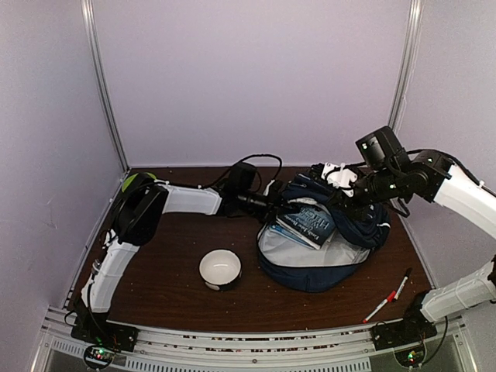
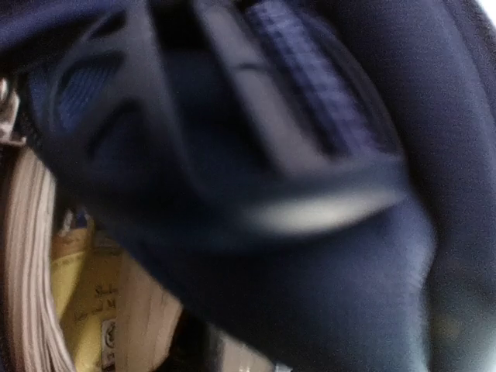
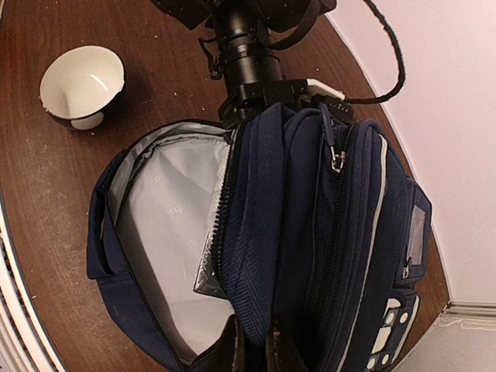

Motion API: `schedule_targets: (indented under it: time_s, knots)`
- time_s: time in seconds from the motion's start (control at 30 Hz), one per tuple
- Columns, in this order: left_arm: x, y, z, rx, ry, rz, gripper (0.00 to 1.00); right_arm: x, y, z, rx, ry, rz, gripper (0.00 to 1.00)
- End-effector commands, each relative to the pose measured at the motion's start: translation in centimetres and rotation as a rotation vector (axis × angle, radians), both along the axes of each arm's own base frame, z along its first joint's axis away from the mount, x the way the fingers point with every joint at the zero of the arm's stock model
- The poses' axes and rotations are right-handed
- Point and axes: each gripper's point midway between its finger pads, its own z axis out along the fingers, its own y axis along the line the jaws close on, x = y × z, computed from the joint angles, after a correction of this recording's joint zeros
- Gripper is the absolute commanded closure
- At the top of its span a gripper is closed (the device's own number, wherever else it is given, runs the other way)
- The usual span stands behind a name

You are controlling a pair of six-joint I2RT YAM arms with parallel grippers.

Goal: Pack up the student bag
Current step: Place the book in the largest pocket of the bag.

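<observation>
Student bag [image 1: 310, 277], centre frame: book [image 1: 306, 225] half in (loading step, probably). Right gripper [image 3: 256, 347] clamps its fabric; left gripper [image 1: 271, 203] opening unreadable. Next: wider mouth.

Table [image 1: 170, 298], seen from above.
- Student bag [image 1: 310, 279]: on the table, right of centre, lying open with its opened compartment toward 6 o'clock.
- Book [image 1: 306, 223]: inside the bag's opening, in its 12 o'clock half.
- Bowl [image 1: 220, 269]: on the table at the bag's 9 o'clock, just beside it, not touching.
- Pens [image 1: 380, 309]: two, on the table at the bag's 4 o'clock.
</observation>
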Motion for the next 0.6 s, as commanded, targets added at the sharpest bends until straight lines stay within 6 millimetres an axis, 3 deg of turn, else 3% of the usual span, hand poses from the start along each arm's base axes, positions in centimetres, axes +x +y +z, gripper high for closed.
schedule_targets:
  time_s: [0.0,0.17,0.33,0.43,0.57]
  knots:
    - [0.9,1.5,1.8,0.042,-0.078,0.074,0.50,-2.0,0.9,0.4,0.056,-0.004,0.083,0.99]
    - [-0.6,3.9,3.1,0.081,-0.131,0.087,0.40,-2.9,0.7,-1.0,0.061,0.053,0.094,0.91]
    - [-3.0,6.5,2.3,0.119,-0.126,0.080,0.37,-3.8,-0.1,-2.4,0.064,0.142,0.095,0.67]
    - [-4.2,8.5,1.7,0.137,-0.122,0.084,0.34,-3.7,-1.5,-2.8,0.095,0.189,0.066,0.52]
    - [-5.0,11.4,1.0,0.220,-0.198,0.091,0.35,-2.3,-4.7,-4.0,0.112,0.244,-0.048,0.49]
